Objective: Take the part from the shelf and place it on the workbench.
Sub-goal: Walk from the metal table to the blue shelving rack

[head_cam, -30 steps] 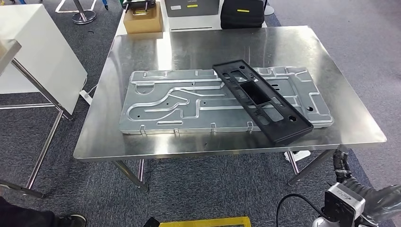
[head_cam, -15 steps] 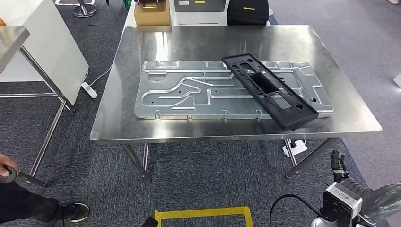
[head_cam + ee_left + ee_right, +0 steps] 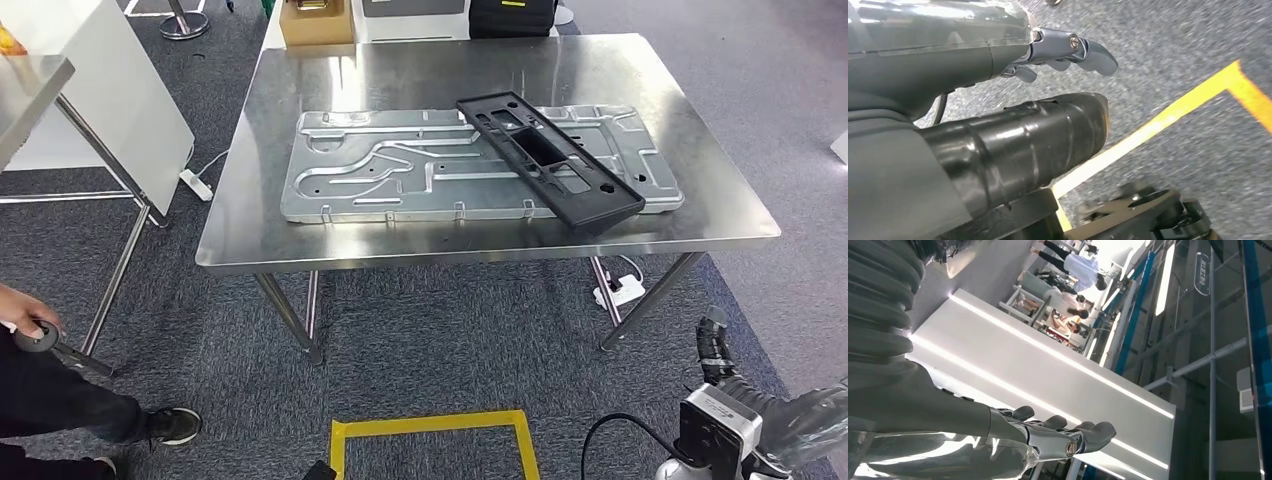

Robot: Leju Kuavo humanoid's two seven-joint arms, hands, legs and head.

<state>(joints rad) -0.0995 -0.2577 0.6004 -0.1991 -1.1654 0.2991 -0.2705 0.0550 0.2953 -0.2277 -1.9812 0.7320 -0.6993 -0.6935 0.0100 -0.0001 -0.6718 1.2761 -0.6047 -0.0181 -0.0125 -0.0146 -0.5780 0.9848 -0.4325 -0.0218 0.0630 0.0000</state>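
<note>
Head view: steel workbench (image 3: 400, 80) stands on grey carpet (image 3: 430, 350), carrying a stamped metal panel (image 3: 400, 170); black part (image 3: 547, 160) lies diagonally across it. Left hand (image 3: 1013, 125) and right hand (image 3: 1013, 435) extended, fingers apart, holding nothing.
</note>
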